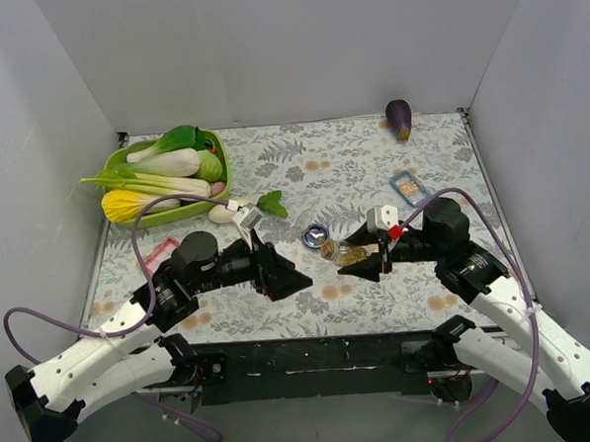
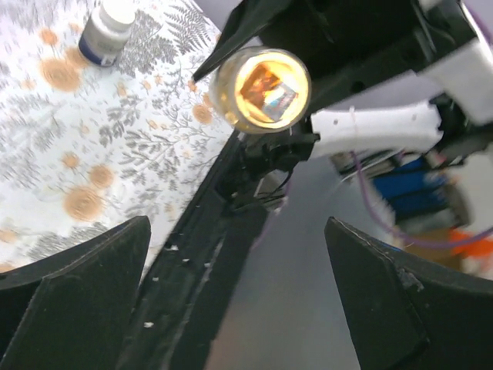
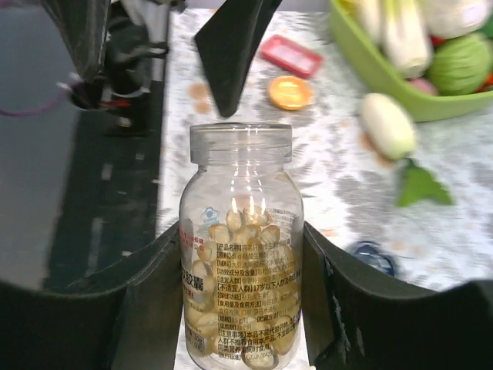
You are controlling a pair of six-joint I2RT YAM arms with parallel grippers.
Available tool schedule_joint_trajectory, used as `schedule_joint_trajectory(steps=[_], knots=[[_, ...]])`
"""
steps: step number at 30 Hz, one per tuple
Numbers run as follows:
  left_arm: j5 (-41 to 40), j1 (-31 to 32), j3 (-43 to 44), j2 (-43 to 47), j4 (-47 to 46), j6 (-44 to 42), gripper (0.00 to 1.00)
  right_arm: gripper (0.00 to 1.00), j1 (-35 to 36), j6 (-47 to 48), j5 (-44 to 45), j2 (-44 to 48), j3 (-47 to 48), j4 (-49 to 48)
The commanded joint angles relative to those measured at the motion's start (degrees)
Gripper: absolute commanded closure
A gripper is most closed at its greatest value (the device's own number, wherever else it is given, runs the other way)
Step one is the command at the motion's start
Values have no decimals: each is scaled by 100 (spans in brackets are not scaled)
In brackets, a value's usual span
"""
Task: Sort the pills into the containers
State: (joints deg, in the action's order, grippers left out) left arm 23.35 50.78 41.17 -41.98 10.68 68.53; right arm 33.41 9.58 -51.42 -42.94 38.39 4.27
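My right gripper (image 1: 361, 260) is shut on a clear, uncapped pill bottle (image 1: 342, 252) full of yellow capsules, held lying over above the table with its mouth toward the left arm. In the right wrist view the bottle (image 3: 241, 254) sits between both fingers (image 3: 146, 308). My left gripper (image 1: 286, 281) is open and empty, a short way left of the bottle. The bottle's mouth (image 2: 260, 89) faces the left wrist camera. A round silver tin (image 1: 316, 236) lies just behind the bottle. A blue tray (image 1: 408, 187), a pink tray (image 3: 290, 55) and an orange dish (image 3: 290, 92) also show.
A green basket (image 1: 215, 200) of vegetables stands at the back left, with a white radish (image 1: 225, 213) beside it. An eggplant (image 1: 399, 119) lies at the back right. A small white bottle (image 2: 108, 35) stands on the cloth. The table's black front edge (image 1: 312, 354) is close below both grippers.
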Motion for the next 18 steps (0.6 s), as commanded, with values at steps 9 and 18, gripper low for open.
schedule_joint_trajectory(steps=[9, 18], knots=[[-946, 2, 743, -1549, -769, 3632, 2, 99, 421, 2900, 1925, -57, 731, 1199], [-1026, 89, 1130, -2218, -558, 3755, 27, 99, 482, 2918, 2031, -74, 652, 1216]])
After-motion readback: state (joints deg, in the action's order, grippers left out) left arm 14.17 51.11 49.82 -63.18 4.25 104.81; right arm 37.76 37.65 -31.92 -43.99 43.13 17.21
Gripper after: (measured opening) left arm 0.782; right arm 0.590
